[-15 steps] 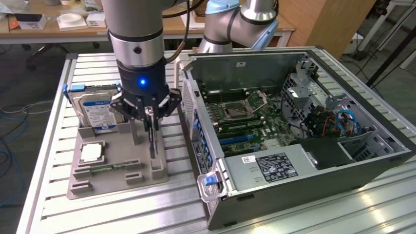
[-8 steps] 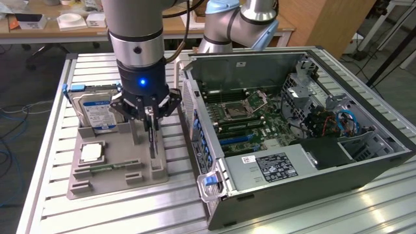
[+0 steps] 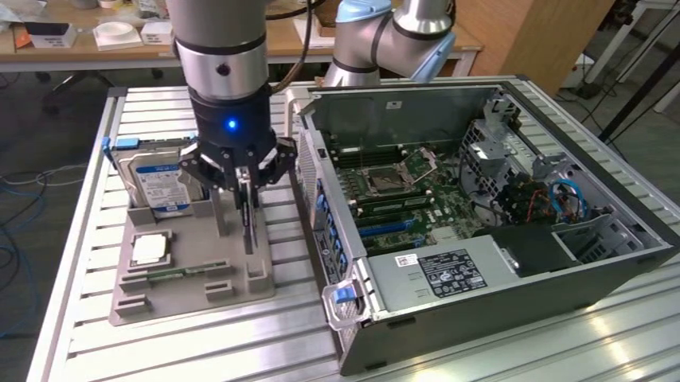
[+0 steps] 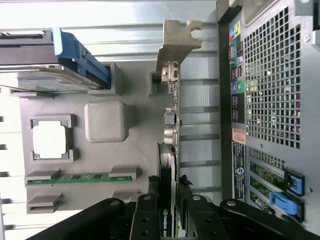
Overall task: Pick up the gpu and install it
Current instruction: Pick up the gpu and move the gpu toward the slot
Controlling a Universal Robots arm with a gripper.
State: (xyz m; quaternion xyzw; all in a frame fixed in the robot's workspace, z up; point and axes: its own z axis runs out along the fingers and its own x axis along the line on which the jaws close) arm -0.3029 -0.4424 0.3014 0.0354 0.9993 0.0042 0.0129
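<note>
Pick-up judged in hand: the graphics card (image 3: pixel 248 227), upright above the grey holder (image 3: pixel 181 301) at nine o'clock of the open case (image 3: pixel 478 318), is clamped by the gripper (image 3: pixel 247 187); a straight lift is judged needed.

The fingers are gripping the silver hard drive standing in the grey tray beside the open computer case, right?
No: the fingers grip the thin black expansion card with its grey metal bracket, held above that grey tray beside the open computer case, as the wrist view shows.
</note>
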